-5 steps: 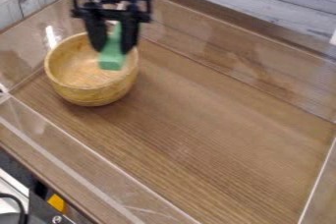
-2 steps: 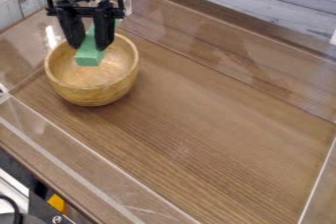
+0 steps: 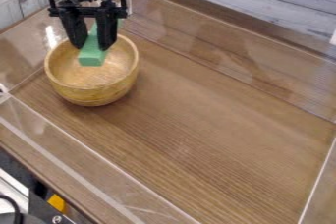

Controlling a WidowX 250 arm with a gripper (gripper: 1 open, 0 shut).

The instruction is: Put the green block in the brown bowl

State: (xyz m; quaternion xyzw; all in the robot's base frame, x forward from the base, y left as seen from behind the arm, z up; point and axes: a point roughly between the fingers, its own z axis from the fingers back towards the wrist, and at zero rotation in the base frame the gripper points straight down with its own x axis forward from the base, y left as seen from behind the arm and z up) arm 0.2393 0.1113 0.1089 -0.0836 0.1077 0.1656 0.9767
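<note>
Shifted barely at all, the closed pincer (image 3: pixel 90 39) grips the green block (image 3: pixel 90 55) over the brown bowl (image 3: pixel 90 79); release remains.

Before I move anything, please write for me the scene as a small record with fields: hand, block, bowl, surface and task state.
hand: closed on the green block, above the brown bowl
green block: held upright, seen against the bowl's inside; whether it touches the bowl cannot be told
brown bowl: round, wooden, upright, opening facing up
surface: brown wood-grain table under the bowl
task state: block not yet released
</note>
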